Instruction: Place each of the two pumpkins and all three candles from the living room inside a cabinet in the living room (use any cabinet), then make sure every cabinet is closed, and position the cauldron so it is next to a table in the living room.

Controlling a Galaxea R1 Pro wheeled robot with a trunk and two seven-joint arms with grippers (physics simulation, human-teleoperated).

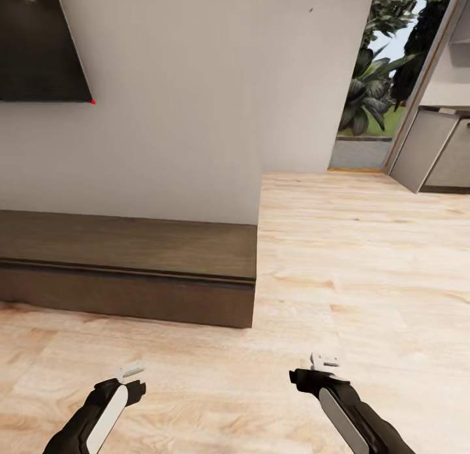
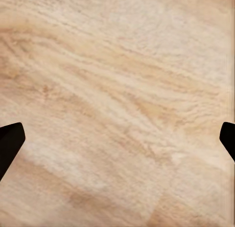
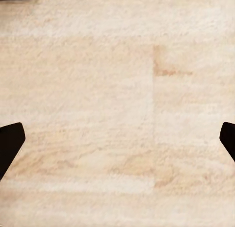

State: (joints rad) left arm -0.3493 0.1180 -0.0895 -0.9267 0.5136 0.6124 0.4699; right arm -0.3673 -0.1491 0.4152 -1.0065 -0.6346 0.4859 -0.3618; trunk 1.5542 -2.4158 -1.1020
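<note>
The long low dark brown cabinet (image 1: pixel 130 271) runs along the white wall at the left, its flat fronts all closed and its right end near the picture's middle. My left gripper (image 1: pixel 130 370) hangs low over the wooden floor in front of the cabinet. My right gripper (image 1: pixel 324 360) hangs over the floor further right. In both wrist views the dark fingertips (image 2: pixel 9 141) (image 3: pixel 9 141) stand far apart at the edges, with only floor planks between them, so both grippers are open and hold nothing. The pumpkins, candles, cauldron and table are out of view.
A dark wall-mounted screen (image 1: pixel 39 42) hangs above the cabinet at the upper left. Light wood floor (image 1: pixel 365 264) stretches to the right toward a glass door (image 1: pixel 378 81) with plants outside. Grey cupboard units (image 1: pixel 437 150) stand at the far right.
</note>
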